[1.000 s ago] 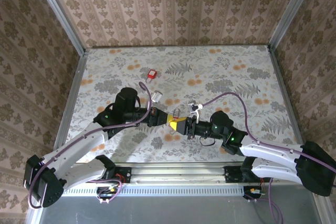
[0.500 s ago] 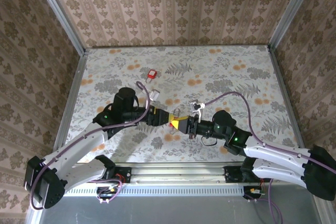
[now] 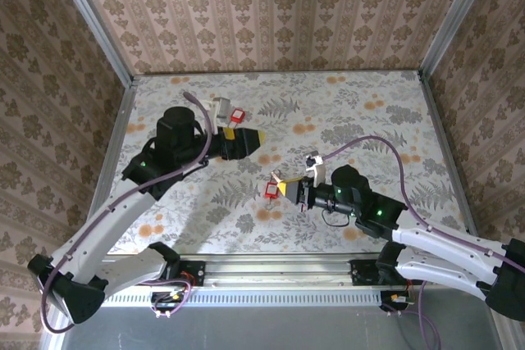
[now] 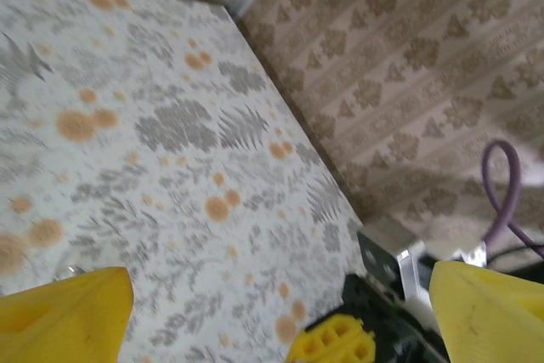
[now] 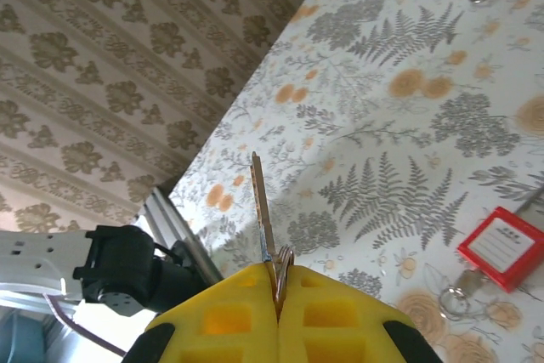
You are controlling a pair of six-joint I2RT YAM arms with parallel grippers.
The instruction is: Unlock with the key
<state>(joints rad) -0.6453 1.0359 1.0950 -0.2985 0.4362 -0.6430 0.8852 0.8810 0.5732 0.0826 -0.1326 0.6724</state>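
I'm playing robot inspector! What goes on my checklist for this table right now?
Surface: flowery table, flat.
Job's things: key sticks up from the shut fingers of the right gripper. The near padlock lies on the table beside that gripper. The far padlock lies farther back.
Clutter: nothing seen.
Grippers: left gripper open and empty; right gripper shut on the key.
Cables: a purple cable runs along each arm.
Surroundings: patterned walls on three sides, metal posts in the corners.
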